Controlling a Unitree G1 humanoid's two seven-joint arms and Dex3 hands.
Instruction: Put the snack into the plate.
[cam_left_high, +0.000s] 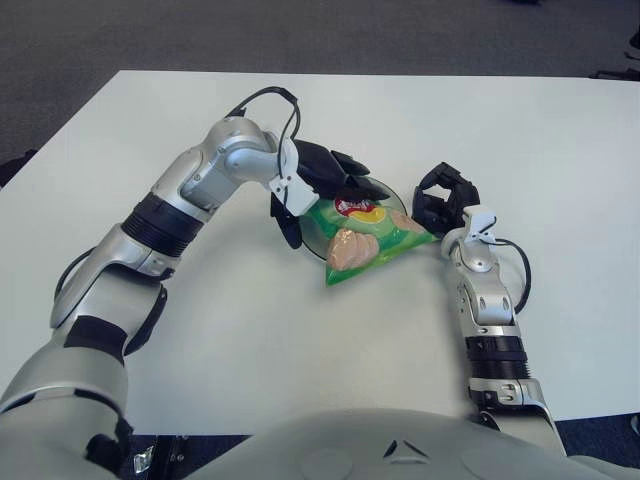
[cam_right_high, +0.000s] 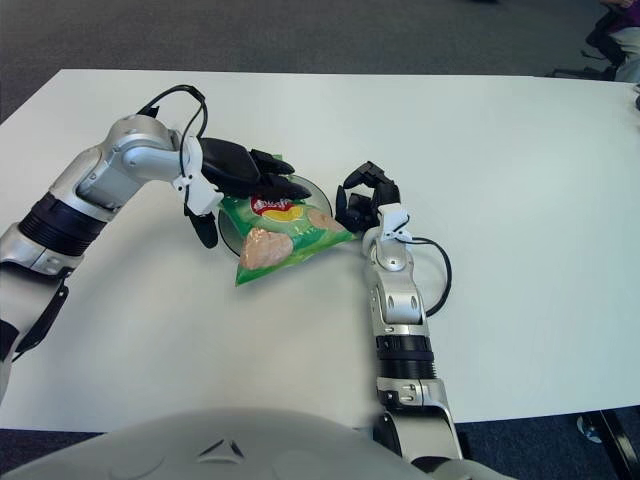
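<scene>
**Left robot hand at snack's far edge, bag lay on plate**

Left robot hand (cam_left_high: 325, 180) sat at the bag's far-left end, fingers splayed out flat over the top of it, one digit hanging down at the plate's left rim. Didn't look closed on anything; read it as relaxed, holding nothing.

Largest to smallest:
- Counter (cam_left_high: 300, 340): white, carried everything.
- Right robot hand (cam_left_high: 441, 203): just beside the bag's right corner, fingers curled in a loose claw, gripping nothing. Couldn't tell whether it touched the bag.
- Snack (cam_left_high: 365, 238): green chip bag, lay across the plate, near corner overhanging the rim toward the robot.
- Plate (cam_left_high: 318, 240): clear glass, round, mostly hidden under the bag; only slivers of rim showed.

Handling, my read: bag looked light, air-filled, soft, with a slick film. It would crumple and slide rather than resist, and the contents were fragile, so no squeezing the belly. Best hold was a pinch on a sealed end seam or a corner. Overhang suggested it might still need a nudge to centre.
</scene>
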